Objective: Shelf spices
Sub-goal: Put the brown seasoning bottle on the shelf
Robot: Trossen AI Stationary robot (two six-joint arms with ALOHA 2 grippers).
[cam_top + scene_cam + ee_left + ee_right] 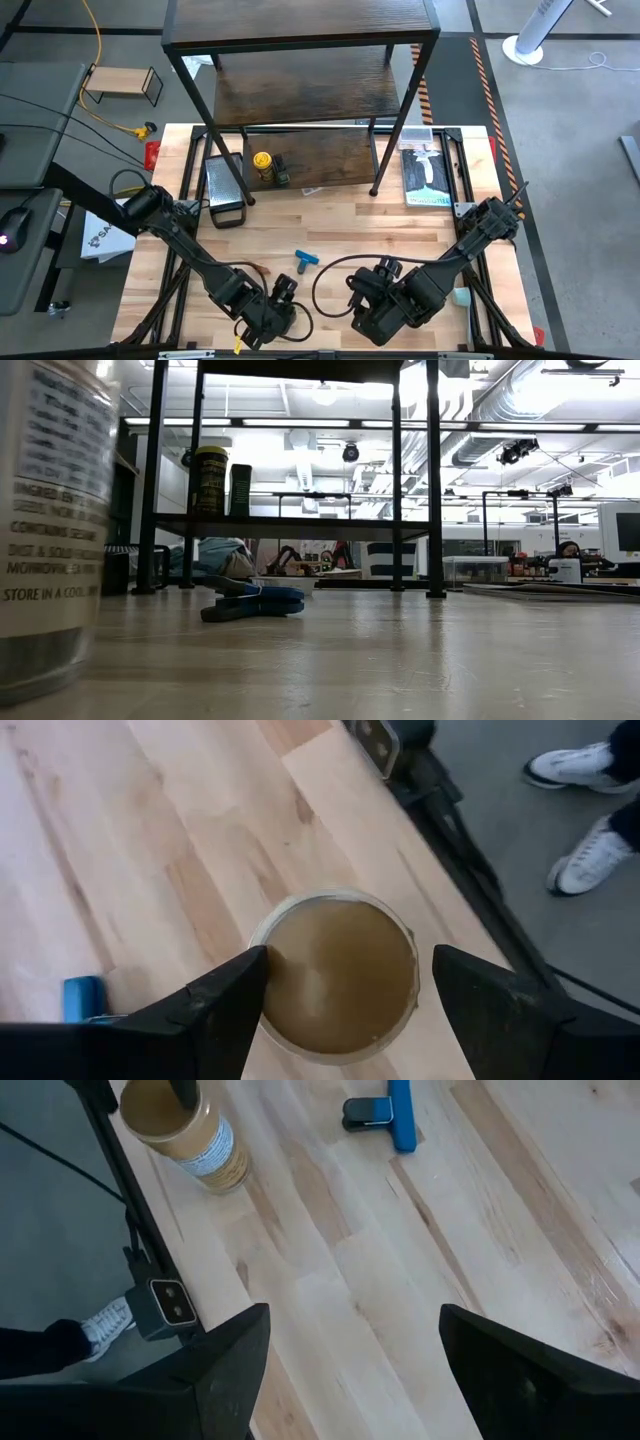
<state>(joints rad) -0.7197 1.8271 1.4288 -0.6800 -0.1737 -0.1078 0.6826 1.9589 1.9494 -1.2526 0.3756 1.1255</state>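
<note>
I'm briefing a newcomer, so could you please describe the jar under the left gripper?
Start at the wooden table, along its near edge. The tan-lidded jar stands there between the open left gripper's fingers. It alone has a tan lid; the shelved jar is yellow-lidded.

**Four cameras, one tabletop**

Overhead: straight down on whole tabletop [400, 225] and shelf [300, 60]. Low: level across the boards, very near a labelled jar [50, 520], facing shelf and room. Left wrist: close above tan-lidded jar [338, 975]. Right wrist: higher, sharing that jar and blue piece [385, 1110].
</note>
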